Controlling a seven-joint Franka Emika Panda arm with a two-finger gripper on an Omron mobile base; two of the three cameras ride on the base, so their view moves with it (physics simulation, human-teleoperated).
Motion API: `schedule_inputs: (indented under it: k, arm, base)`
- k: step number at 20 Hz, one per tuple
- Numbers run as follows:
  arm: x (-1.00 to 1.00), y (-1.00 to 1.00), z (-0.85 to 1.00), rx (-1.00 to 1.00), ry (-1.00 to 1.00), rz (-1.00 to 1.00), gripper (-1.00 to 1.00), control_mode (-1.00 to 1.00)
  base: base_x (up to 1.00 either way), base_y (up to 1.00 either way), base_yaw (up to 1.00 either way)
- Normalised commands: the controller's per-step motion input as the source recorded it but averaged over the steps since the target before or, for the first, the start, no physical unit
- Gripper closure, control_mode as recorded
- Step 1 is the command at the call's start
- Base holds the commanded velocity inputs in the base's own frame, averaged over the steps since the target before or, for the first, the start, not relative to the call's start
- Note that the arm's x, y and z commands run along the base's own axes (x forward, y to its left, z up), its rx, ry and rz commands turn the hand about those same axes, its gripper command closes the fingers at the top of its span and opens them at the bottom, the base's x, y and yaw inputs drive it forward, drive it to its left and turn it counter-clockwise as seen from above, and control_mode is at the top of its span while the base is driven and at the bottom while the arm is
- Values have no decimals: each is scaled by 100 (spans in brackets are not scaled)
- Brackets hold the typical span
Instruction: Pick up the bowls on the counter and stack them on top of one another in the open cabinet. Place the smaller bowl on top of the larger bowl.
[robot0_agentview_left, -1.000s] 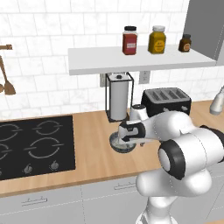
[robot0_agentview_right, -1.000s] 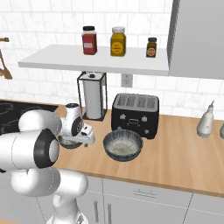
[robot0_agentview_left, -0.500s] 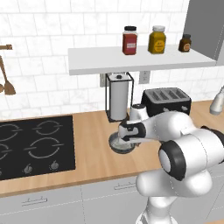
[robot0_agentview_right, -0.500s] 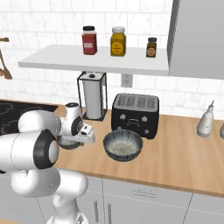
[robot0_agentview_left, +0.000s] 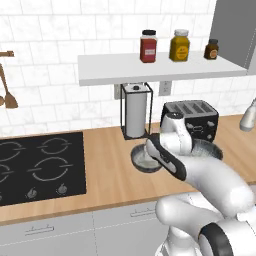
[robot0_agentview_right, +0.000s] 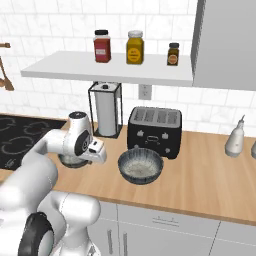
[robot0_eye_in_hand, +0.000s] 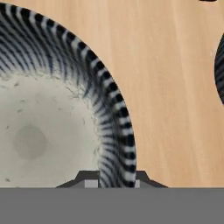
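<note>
Smaller bowl (robot0_eye_in_hand: 52, 127): judged rigid, glazed, slippery; best taken at the rim.
Gripper (robot0_eye_in_hand: 111, 179): rim straddled by 2 fingertips; closure cannot be told.

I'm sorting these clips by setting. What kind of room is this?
A kitchen, a rendered one. A wooden counter holds a black stovetop, a toaster and a paper-towel roll, and spice jars stand on a wall shelf against white tile.
</note>
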Motion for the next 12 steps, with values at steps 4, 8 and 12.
schedule_inputs:
  k: [4,8,12]
  arm:
    - [-43,-77,91,16,-11,-9,100,-100]
    - [-46,-94,91,11,-1,-12,100,-100]
    - [-1,-97,100,0,10,-8,100,-100]
  base:
    - [0,0,0]
    - [0,0,0]
    - [0,0,0]
